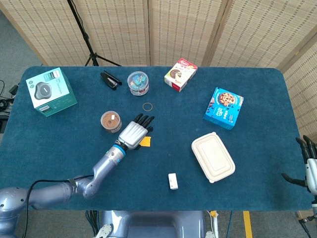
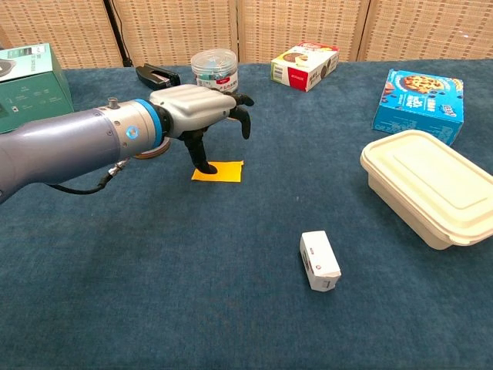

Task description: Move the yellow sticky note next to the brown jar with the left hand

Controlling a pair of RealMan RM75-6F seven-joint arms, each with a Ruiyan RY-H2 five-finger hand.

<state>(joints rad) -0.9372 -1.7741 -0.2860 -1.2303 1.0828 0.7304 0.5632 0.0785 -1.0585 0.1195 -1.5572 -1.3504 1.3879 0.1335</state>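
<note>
The yellow sticky note [image 1: 146, 142] [image 2: 223, 171] lies flat on the blue table, a little right of the brown jar [image 1: 110, 121]. My left hand [image 1: 134, 133] [image 2: 202, 112] hovers over the note's left part, holding nothing. Its fingers are spread and curve downward, and the thumb tip reaches down to the note's left edge. In the chest view my forearm hides most of the jar. My right hand [image 1: 309, 168] shows only in the head view, at the table's far right edge, with fingers spread and empty.
A green box [image 1: 51, 91], black stapler [image 1: 110, 80], clear tub [image 1: 138, 83], rubber band [image 1: 147, 106] and red-white box [image 1: 180, 75] sit at the back. A blue cookie box [image 1: 223, 107], white lidded container [image 1: 213, 156] and small white box [image 1: 172, 181] lie to the right.
</note>
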